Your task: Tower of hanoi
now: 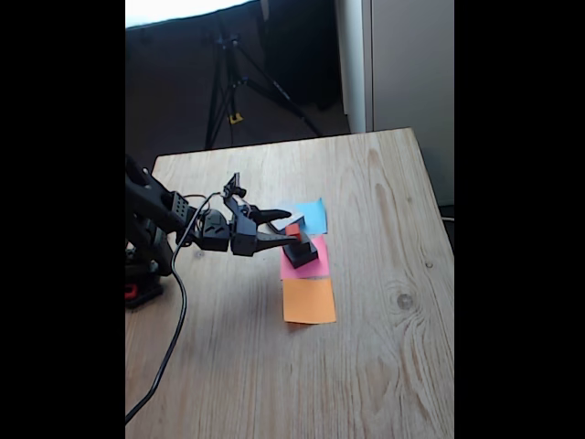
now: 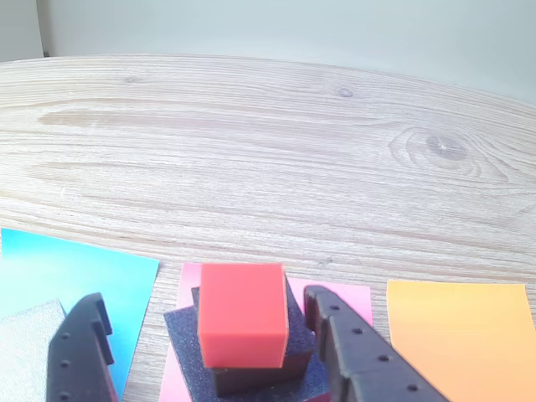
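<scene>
On the pink paper square, the red cube tops two black blocks; the grey block lies on blue. The gripper straddles the cube, spread, gripping nothing. Next, I'd guess: clamp and lift.

Blue paper; pink paper; orange paper — wooden table; tripod.

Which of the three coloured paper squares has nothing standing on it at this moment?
The orange paper square. It lies bare, while the pink paper square carries the stacked black blocks with the red cube on top, and the blue paper square carries the grey block.
</scene>
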Robot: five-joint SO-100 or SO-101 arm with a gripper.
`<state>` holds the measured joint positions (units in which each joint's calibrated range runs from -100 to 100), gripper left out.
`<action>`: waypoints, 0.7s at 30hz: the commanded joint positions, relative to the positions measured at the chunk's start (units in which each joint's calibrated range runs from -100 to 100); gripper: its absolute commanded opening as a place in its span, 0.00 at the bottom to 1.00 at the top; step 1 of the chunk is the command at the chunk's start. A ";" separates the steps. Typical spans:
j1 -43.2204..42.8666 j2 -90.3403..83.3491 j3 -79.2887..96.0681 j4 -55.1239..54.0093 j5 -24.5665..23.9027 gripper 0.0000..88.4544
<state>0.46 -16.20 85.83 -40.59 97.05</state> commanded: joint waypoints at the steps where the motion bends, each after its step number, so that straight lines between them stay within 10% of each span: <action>1: -0.59 -0.37 -1.47 -0.97 1.28 0.27; 21: -1.51 0.08 -1.56 -0.48 2.62 0.20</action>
<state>-0.15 -15.86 85.83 -40.59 97.92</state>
